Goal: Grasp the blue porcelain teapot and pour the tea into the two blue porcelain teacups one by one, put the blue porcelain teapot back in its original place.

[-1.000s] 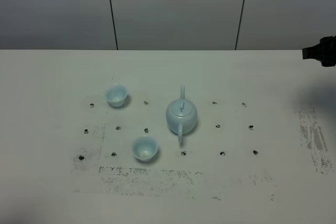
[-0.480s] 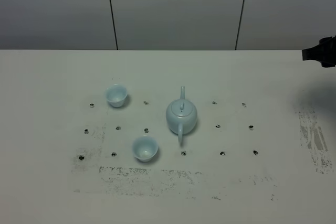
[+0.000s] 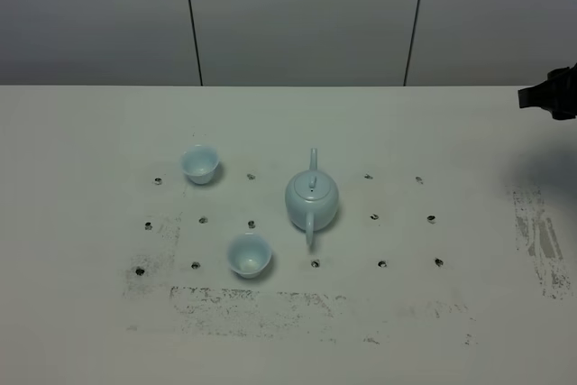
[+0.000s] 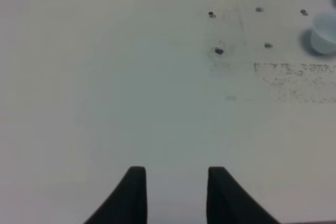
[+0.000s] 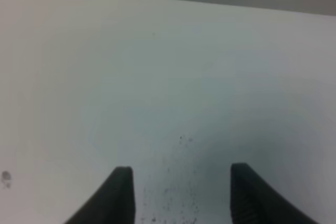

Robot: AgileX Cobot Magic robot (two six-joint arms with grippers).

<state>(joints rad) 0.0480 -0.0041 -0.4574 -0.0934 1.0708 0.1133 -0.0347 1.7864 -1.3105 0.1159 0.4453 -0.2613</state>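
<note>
A broad matte white tabletop [image 3: 81, 250] fills most of the high view, backed by a flat grey panelled wall [image 3: 302, 15] split by two thin dark vertical seams. Small black dots [image 3: 374, 217] lie in loose rows across the middle of the table, and dark speckled scuffing [image 3: 261, 299] runs in a band along the near side, with a second worn patch [image 3: 541, 241] towards the right edge.

The pale sky-blue glazed round-bodied teapot [image 3: 312, 197] stands upright among the dots, lid on, spout towards the wall and loop handle towards the near edge. Two small pale-blue handleless cups stand apart to its left – the farther cup [image 3: 200, 164] nearer the wall, the nearer cup [image 3: 249, 255] close to the scuffed band.

A black piece of the right arm [image 3: 550, 93] shows at the far right edge. The right gripper [image 5: 181, 195] hangs over bare table with its dark fingers [image 5: 121, 195] spread and nothing between them. The left gripper [image 4: 176, 192] is likewise parted and empty – well away from the cups.
</note>
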